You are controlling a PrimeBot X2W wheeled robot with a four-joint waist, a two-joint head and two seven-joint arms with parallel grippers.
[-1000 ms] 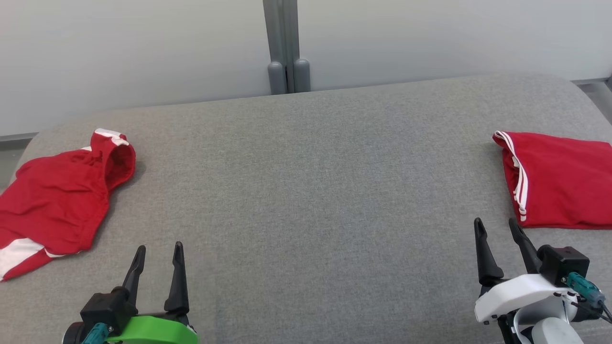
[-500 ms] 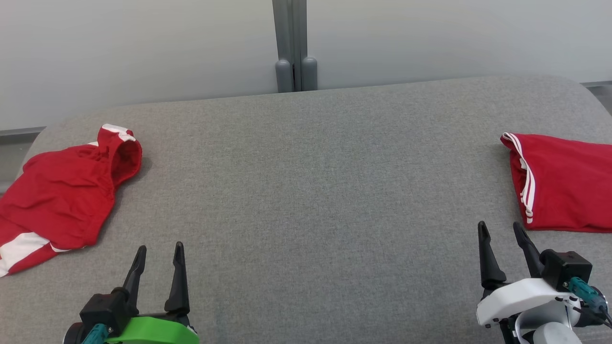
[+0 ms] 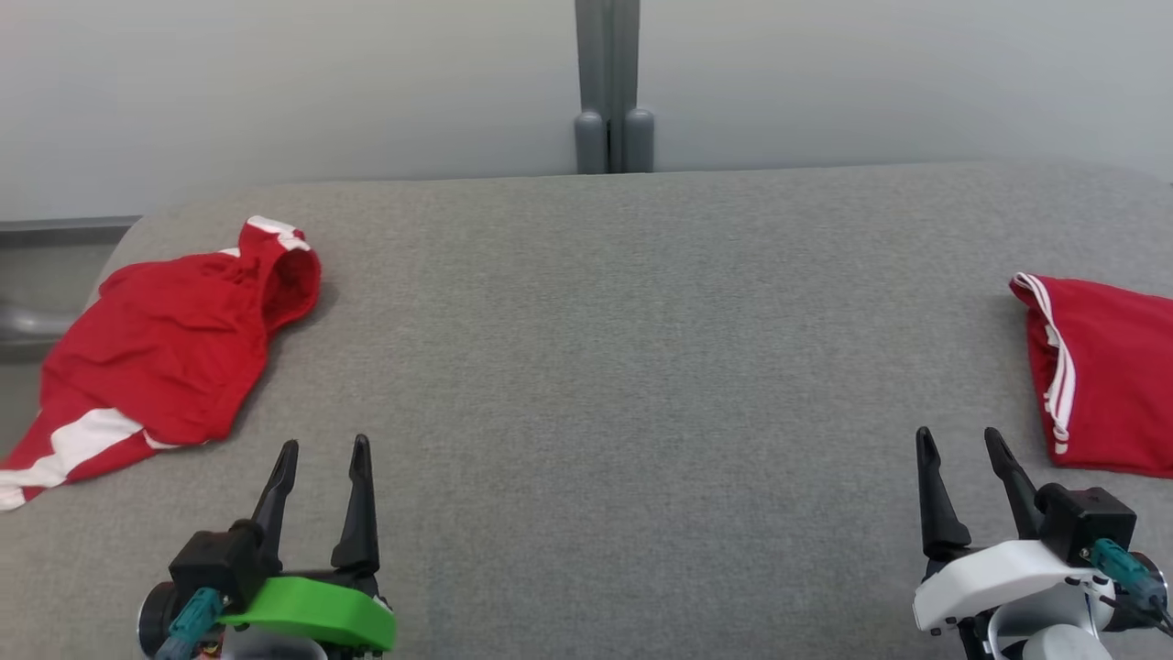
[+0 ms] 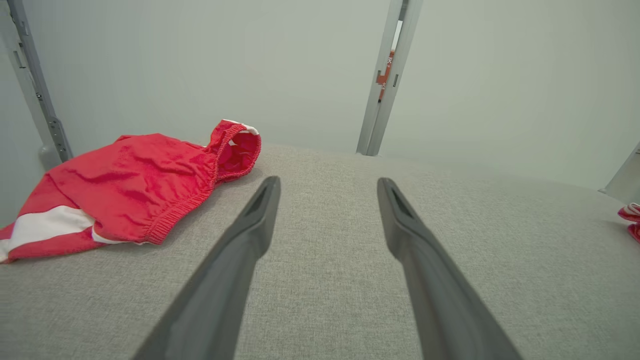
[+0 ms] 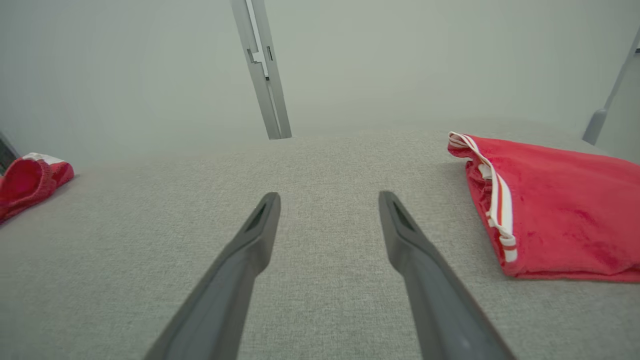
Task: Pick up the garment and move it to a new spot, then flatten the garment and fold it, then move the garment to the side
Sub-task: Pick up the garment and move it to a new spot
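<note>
Garment (image 3: 174, 339), crumpled red cloth, on grey woven pad (image 3: 623, 367); left end effector (image 3: 325, 442) and right end effector (image 3: 958, 431) apart.

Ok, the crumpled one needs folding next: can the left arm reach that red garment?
Probably yes: the left gripper is open and empty, with only bare grey surface between it and the crumpled garment.

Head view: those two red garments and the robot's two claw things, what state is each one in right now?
crumpled red garment: rumpled and unfolded on the left of the grey surface, waistband gaping, nothing touching it.
folded red garment: folded flat on the right, nothing touching it, partly cut off by the picture's edge.
left gripper: jaws open, holding nothing.
right gripper: jaws open, holding nothing.
</note>
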